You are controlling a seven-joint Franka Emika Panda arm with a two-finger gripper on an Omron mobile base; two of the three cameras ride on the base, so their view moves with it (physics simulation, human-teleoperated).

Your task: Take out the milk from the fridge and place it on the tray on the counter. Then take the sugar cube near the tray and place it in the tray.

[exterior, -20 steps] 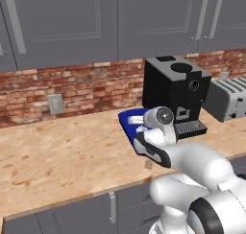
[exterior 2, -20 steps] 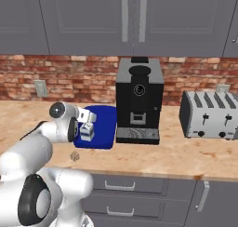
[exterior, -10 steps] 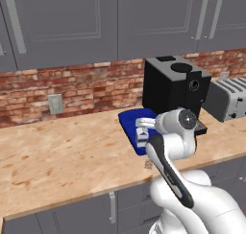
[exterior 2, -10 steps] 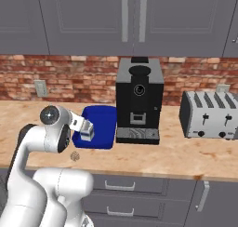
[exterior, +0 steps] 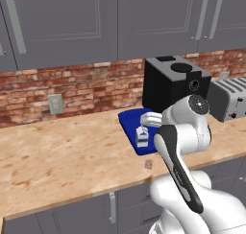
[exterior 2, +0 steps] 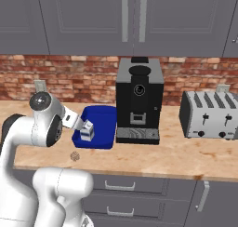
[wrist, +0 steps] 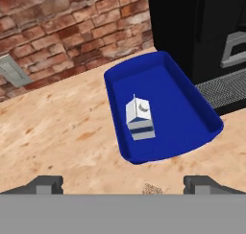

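The claw has pulled back off the tray, jaws wide apart and empty. The tiny tan speckled sugar cube lies on the wood-grain counter, just short of the shallow blue tray, where the small white blue-banded milk carton now stands upright. The cube comes next.

1 milk, 1 tray (1 sugar cube)

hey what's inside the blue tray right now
The milk stands upright in the tray, toward its left side, nothing else visible on the blue floor. The sugar cube lies outside, on the counter just past the tray's front rim. The carton hides the patch beneath it.
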